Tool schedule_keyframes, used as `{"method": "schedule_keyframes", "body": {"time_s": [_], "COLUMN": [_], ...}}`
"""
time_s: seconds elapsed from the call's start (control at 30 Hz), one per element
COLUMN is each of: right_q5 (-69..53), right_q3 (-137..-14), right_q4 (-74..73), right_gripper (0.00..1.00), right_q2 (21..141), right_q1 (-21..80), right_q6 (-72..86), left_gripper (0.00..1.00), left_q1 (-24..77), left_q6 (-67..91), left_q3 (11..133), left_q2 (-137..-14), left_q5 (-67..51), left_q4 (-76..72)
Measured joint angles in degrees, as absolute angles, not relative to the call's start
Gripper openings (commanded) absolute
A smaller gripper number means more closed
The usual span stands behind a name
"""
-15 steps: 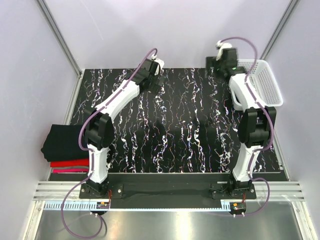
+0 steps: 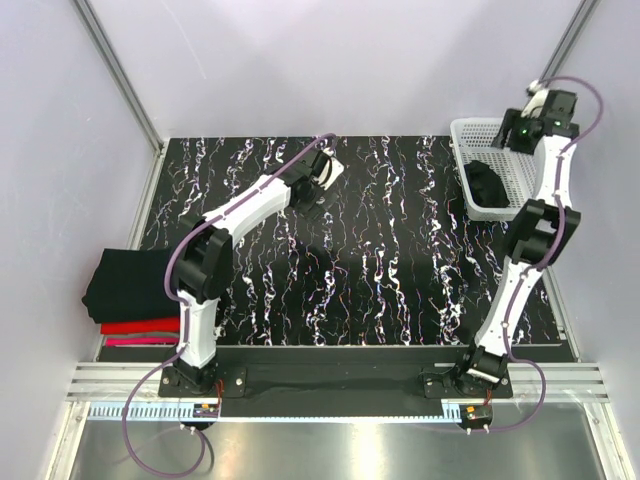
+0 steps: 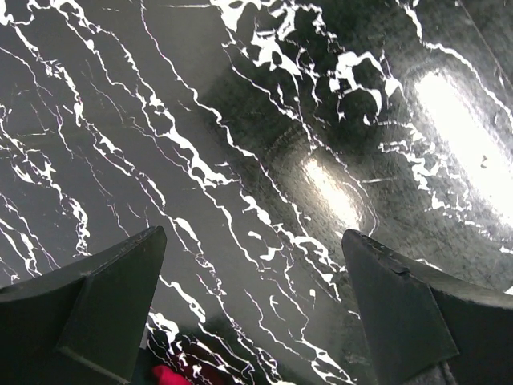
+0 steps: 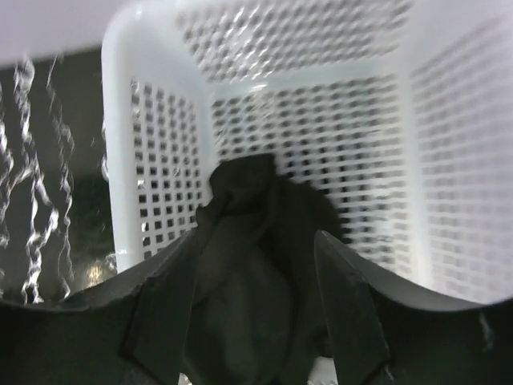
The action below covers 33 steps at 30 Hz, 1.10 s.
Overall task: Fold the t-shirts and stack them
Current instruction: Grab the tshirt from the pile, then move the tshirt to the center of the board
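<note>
Retrieval seemed the step in hand: the right gripper (image 4: 256, 241) hung parted above the crumpled black cloth t-shirt (image 4: 240, 192) in the white plastic mesh basket (image 4: 160, 160), the left gripper (image 3: 252, 234) gaped empty, and a descent to pinch cloth looked due.

Bright and even from overhead. Hard glare on table (image 3: 120, 120) at 2 o'clock and centre, left wrist view. Blurred, overexposed basket (image 4: 321, 144) mesh at 12 o'clock, right wrist view; dim and unfocused at 6.
</note>
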<state>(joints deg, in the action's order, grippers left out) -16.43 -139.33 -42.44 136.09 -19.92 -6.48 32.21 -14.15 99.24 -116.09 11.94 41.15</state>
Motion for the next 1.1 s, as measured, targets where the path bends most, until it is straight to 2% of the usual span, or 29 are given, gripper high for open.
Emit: {"method": "schedule_keyframes", "body": {"time_s": [0.1, 0.27, 0.3, 0.4, 0.43, 0.47, 0.53, 0.8, 1.1], "right_q5": [-22.3, -26.9, -27.4, -28.7, -28.9, -29.2, -29.5, -29.2, -31.9], "right_q3": [-142.3, -141.2, -141.2, -141.2, -141.2, -141.2, -141.4, -150.2, -149.3], "right_q4": [-48.4, -54.5, -54.7, -55.0, -55.4, -55.5, -55.6, -56.4, -43.1], "right_gripper": [0.64, 0.61, 0.49, 0.25, 0.14, 0.07, 0.0, 0.0, 0.0], "right_q2": [142.4, 144.7, 144.7, 144.6, 144.6, 144.6, 144.6, 142.1, 116.1], "right_q1": [-19.3, -18.4, -18.3, -18.4, -18.4, -18.4, -18.5, -18.5, -15.0], "right_q6": [-7.1, -7.8, -7.9, -8.4, -8.6, -8.6, -8.9, -13.3, -19.8], "left_gripper": [0.99, 0.99, 0.99, 0.99, 0.99, 0.99, 0.99, 0.99, 0.99], "left_q1": [32.2, 32.1, 32.1, 32.1, 32.1, 32.1, 32.1, 32.0, 28.4], "left_q6": [-14.9, -15.2, -15.2, -15.3, -15.5, -15.6, -15.7, -16.8, -16.0], "left_q3": [98.8, 98.8, 98.9, 99.2, 99.4, 99.7, 100.1, 101.2, 104.9], "left_q2": [-115.8, -115.6, -115.6, -115.6, -115.6, -115.6, -115.6, -115.6, -115.5], "left_q5": [12.0, 12.0, 12.0, 12.1, 12.1, 12.2, 12.3, 13.3, 12.6], "left_q4": [41.3, 41.2, 41.2, 41.3, 41.2, 41.3, 41.2, 41.3, 41.1]}}
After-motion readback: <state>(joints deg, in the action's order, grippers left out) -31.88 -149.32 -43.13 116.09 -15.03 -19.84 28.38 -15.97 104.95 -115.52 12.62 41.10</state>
